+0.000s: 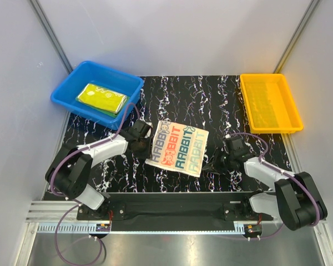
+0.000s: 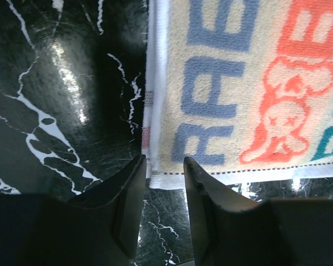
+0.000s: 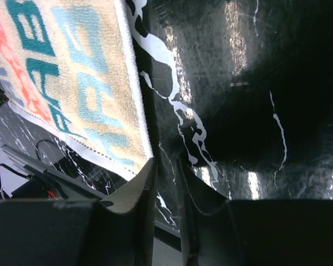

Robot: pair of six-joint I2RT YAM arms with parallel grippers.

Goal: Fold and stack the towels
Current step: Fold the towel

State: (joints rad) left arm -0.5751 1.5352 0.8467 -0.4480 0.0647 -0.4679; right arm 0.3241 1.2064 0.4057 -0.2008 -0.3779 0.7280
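The striped lettered towel (image 1: 177, 145) lies flat and unfolded in the middle of the black marble mat. My left gripper (image 1: 150, 132) is low at its near-left corner. In the left wrist view the gripper (image 2: 165, 166) is open, with the towel (image 2: 238, 83) corner just at the fingertips. My right gripper (image 1: 211, 164) is low by the near-right corner. In the right wrist view it (image 3: 166, 166) is narrowly open and empty, the towel (image 3: 72, 72) edge beside its left finger. The yellow towel (image 1: 101, 97) lies folded on the green towel (image 1: 106, 112) in the blue bin.
The blue bin (image 1: 100, 65) stands at the mat's far left corner. An orange bin (image 1: 266, 76) stands at the far right with nothing in it. Grey walls close in on both sides. The arm bases and a rail run along the near edge.
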